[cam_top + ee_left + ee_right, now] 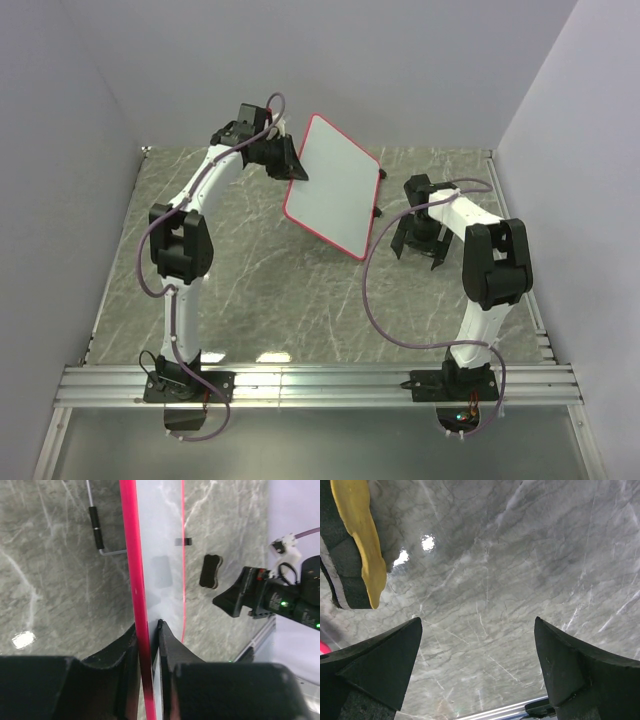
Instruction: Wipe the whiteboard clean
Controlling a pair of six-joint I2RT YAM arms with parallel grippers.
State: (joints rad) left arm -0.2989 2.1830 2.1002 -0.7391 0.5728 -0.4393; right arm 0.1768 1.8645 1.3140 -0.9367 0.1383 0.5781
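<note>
– At upper centre of the overhead view, what has the left gripper (290, 165) got?
– Its jaws are pinched tight on the red rim of the whiteboard (335, 190), which stands tilted over the middle of the marble table (250, 290); its visible face is plain white.
– And the right gripper (418, 245)?
– Right of centre, it is spread wide, with nothing between its fingers but bare marble.
– Anything near it?
– A yellow-and-black eraser (357, 540) at the upper left of the right wrist view, apart from the fingers.
</note>
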